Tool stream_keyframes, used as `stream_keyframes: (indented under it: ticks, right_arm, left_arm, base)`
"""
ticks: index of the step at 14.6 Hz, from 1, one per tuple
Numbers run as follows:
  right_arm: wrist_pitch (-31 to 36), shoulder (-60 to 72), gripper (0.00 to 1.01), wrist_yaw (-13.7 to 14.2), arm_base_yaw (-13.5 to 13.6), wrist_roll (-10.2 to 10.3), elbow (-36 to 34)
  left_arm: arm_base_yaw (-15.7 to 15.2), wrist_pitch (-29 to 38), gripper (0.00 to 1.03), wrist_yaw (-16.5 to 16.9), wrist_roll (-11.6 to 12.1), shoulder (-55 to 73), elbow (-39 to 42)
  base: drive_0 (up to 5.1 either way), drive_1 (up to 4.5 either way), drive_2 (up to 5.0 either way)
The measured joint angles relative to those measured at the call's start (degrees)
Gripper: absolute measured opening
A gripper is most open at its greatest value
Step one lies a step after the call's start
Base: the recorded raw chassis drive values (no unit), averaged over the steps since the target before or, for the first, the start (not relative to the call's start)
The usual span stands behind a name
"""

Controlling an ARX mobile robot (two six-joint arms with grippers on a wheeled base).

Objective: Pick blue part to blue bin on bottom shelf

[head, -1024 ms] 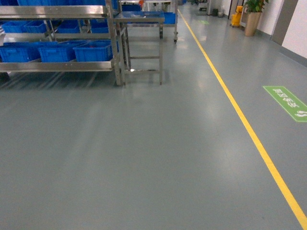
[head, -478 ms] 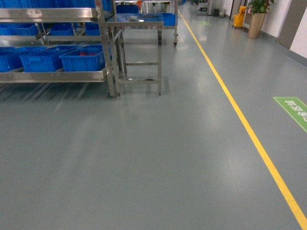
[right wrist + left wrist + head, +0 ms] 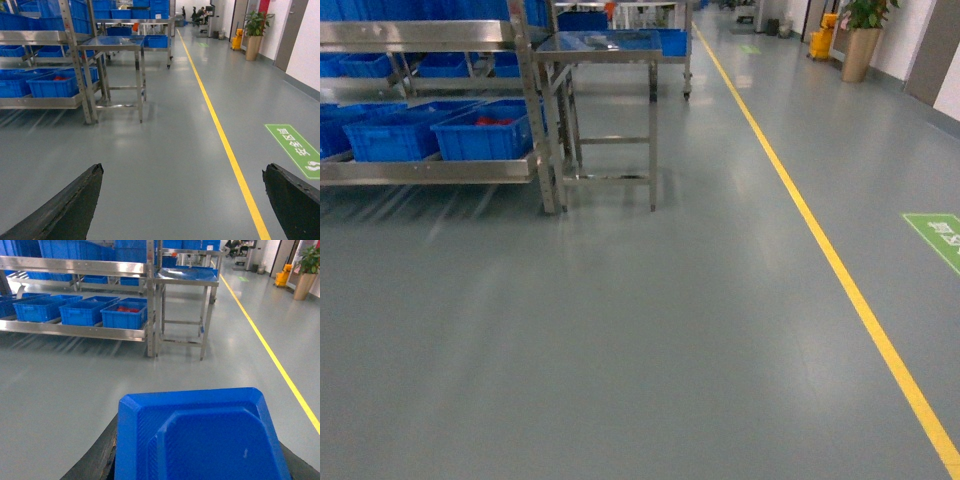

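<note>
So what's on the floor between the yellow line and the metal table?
Nothing: in the head view, only bare grey floor lies between the yellow line and the steel table.

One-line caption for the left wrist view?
Left hand carries a blue part toward blue bins on the bottom shelf.

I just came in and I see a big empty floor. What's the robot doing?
The robot is out on the grey floor, some way from the metal shelf. Its left end effector holds a blue part. Its right end effector is open and holds nothing. Blue bins sit on the bottom shelf, ahead to the left beside a steel table. The part is not yet in a bin.
</note>
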State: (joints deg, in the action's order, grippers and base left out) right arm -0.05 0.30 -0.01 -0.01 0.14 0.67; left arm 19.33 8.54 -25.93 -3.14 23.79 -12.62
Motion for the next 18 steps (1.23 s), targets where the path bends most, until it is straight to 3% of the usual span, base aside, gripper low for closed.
stream_keyframes:
  ticks: [18]
  right_arm:
    - [0.1,0.0,0.98,0.0,0.0,0.0,0.0]
  left_arm:
    - [0.0,-0.2,0.44,0.0,0.0,0.0,0.0]
  base:
    - [0.0,4.18,-4.3]
